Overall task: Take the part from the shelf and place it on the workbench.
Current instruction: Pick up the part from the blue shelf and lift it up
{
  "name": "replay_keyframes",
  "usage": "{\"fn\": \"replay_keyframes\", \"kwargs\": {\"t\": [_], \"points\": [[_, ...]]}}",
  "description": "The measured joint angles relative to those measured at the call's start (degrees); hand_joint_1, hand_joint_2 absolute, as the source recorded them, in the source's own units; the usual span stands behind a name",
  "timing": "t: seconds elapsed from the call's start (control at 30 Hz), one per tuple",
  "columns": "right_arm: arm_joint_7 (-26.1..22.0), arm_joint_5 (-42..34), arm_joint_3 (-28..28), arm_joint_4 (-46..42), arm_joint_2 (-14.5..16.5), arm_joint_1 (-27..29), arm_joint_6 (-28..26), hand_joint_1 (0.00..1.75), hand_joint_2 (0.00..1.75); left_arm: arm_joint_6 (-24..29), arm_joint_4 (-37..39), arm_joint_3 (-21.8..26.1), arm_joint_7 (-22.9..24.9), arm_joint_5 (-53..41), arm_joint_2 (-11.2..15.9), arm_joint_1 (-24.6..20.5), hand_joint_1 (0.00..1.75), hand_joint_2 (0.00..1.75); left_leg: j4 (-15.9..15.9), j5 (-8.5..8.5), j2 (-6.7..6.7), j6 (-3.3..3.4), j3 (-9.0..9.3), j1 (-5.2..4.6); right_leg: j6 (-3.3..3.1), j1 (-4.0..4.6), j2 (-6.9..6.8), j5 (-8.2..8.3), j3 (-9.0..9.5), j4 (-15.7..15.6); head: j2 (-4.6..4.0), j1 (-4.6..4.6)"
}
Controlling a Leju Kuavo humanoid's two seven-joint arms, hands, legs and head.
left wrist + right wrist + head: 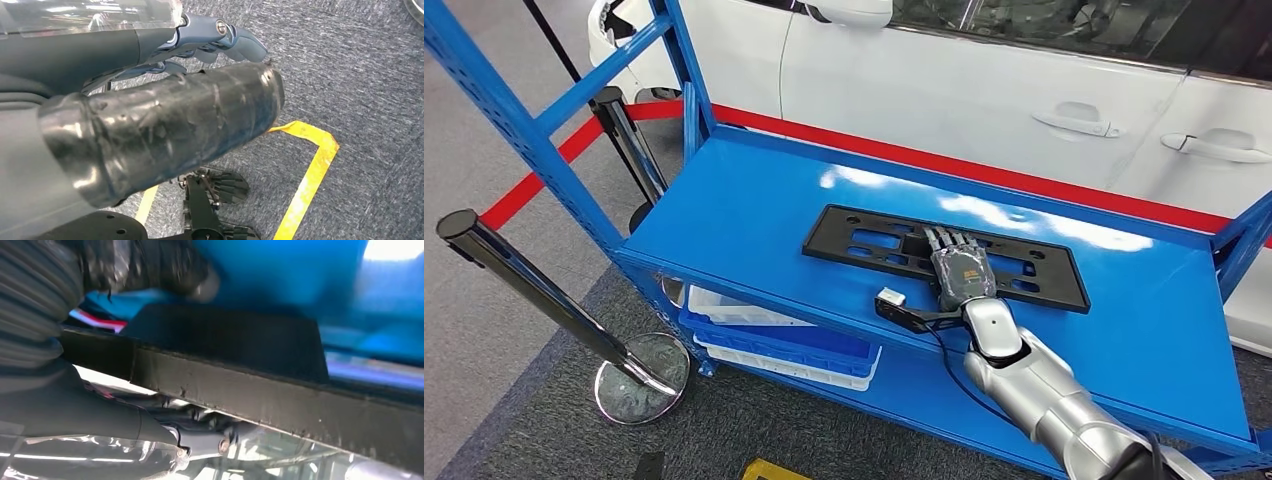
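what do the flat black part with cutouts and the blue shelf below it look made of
The flat black rectangular part with cutouts looks like moulded plastic: matte, thin, no glare. The blue shelf looks like painted sheet metal: glossy, with bright reflections and perforated uprights. Both are judged by look only. The right hand grips the part.

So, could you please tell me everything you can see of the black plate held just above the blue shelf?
The black plate is a long, flat rectangular panel, matte and plastic-looking, pierced with rectangular cut-outs and small holes. It is held tilted just above the top level of the blue shelf, skewed a little to the shelf's front edge and nearer that edge than the back. The right hand grips its middle, fingers reaching across it. In the right wrist view its near edge looks scuffed, with the hand's parts above and below it.
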Motion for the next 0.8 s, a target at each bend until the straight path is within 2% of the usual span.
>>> {"fn": "replay_keyframes", "kwargs": {"t": [0.33, 0.47, 0.67, 0.8], "points": [[-2.0, -1.4, -1.2, 0.4, -0.1, 1.2, 0.4, 1.75, 1.75, 1.5, 0.0, -0.5, -1.5, -1.4, 0.0, 0.0, 0.00, 0.00, 0.0, 0.00, 0.00, 0.00, 0.04, 0.00, 0.04, 0.00, 0.00, 0.03, 0.01, 0.0, 0.00, 0.00], [-3.4, -2.4, -1.9, 0.2, -0.4, 1.8, -1.9, 1.75, 1.75, 3.5, 0.0, -1.2, -4.8, -2.4, 0.0, -0.1, 0.00, 1.75, 0.0, 0.00, 0.03, 0.00, 0.05, 0.00, 0.05, 0.00, -0.01, 0.03, 0.01, 0.0, 0.00, 0.00], [-8.5, -8.4, -3.9, -3.7, -1.3, 4.6, -8.9, 1.75, 1.75, 7.0, 0.0, -1.4, -9.4, -1.9, 0.0, 0.0, 0.00, 1.75, 0.0, 0.00, 0.02, 0.01, 0.00, 0.00, 0.05, 0.00, -0.01, 0.03, 0.01, 0.0, 0.00, 0.01], [-10.9, -12.5, -6.6, -10.6, -2.2, 6.7, -12.4, 1.75, 1.75, 8.4, 0.0, -1.4, -10.4, -1.6, 0.0, 0.0, 0.00, 1.75, 0.0, -0.01, 0.06, 0.02, -0.07, 0.00, 0.06, -0.03, 0.06, 0.04, 0.01, 0.0, 0.00, 0.00]]}}
